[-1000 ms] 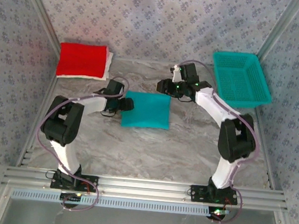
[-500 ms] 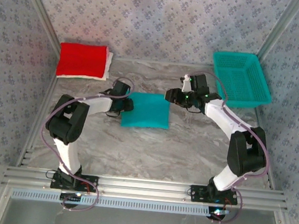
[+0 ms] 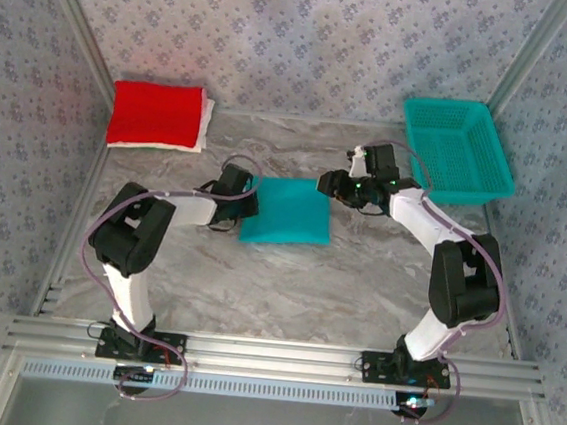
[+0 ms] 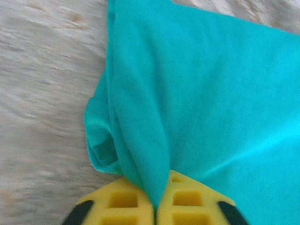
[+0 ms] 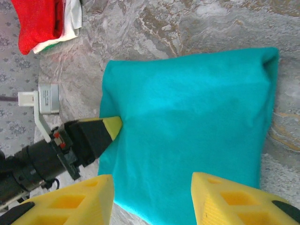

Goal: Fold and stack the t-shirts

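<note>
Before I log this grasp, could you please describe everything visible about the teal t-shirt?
The teal t-shirt is soft plain-looking cloth folded into a compact rectangle, lying flat on the marble-patterned table mid-workspace. No print shows. Its left edge bunches into layered folds where the left gripper, fingers shut, pinches it. The right gripper, fingers open, hangs over its far-right corner; it is not touching the shirt.

Top view: illumination is bright, even and diffuse. The teal shirt [image 3: 285, 213] casts only a thin, soft shadow on the bench [image 3: 287, 283] at its near edge. The red shirt [image 3: 157, 115], far left of the teal shirt, is oversaturated and its folds are washed out.

Left wrist view: the bench left of the teal shirt is smeared and soft. A dark shadow sits inside the cloth's left fold.

Right wrist view: focus is sharp across the teal shirt.
</note>
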Robot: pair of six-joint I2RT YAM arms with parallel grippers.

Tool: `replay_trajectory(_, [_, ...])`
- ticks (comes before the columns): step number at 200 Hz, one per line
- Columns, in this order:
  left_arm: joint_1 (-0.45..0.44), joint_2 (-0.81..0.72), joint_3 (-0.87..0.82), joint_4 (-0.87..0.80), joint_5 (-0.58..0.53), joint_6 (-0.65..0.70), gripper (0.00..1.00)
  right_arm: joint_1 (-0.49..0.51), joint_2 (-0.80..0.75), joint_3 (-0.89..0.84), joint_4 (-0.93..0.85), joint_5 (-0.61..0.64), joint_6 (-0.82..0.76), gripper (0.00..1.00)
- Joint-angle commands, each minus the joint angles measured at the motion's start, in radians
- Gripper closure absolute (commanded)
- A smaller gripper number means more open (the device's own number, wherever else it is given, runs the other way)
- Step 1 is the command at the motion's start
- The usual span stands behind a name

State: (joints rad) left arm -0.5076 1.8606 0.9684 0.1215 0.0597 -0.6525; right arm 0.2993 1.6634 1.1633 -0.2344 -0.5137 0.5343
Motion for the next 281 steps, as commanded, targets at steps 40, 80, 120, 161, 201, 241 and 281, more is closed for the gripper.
replay_trajectory(40, [0.091, -0.064, -0.069, 0.018, 0.168, 0.110, 1.00, -0.062, -0.032, -0.083, -0.001, -0.044, 0.006, 0.51])
replay_trajectory(80, [0.176, -0.099, 0.073, -0.146, 0.142, 0.267, 1.00, -0.051, -0.062, -0.125, 0.015, -0.069, -0.033, 0.47])
replay_trajectory(120, [0.192, -0.054, 0.335, -0.374, -0.019, 0.498, 1.00, 0.048, -0.124, -0.188, 0.093, -0.005, -0.111, 0.28])
replay_trajectory(161, [0.253, 0.048, 0.550, -0.430, -0.004, 0.611, 1.00, 0.090, -0.142, -0.221, 0.190, 0.003, -0.093, 0.27])
replay_trajectory(201, [0.322, 0.143, 0.768, -0.498, 0.029, 0.654, 1.00, 0.102, -0.154, -0.220, 0.197, 0.040, -0.079, 0.25])
replay_trajectory(241, [0.384, 0.239, 1.043, -0.663, 0.105, 0.703, 1.00, 0.137, -0.124, -0.198, 0.131, 0.057, -0.133, 0.20])
replay_trajectory(281, [0.422, 0.321, 1.287, -0.785, 0.134, 0.743, 1.00, 0.139, -0.094, -0.223, 0.161, 0.080, -0.108, 0.19])
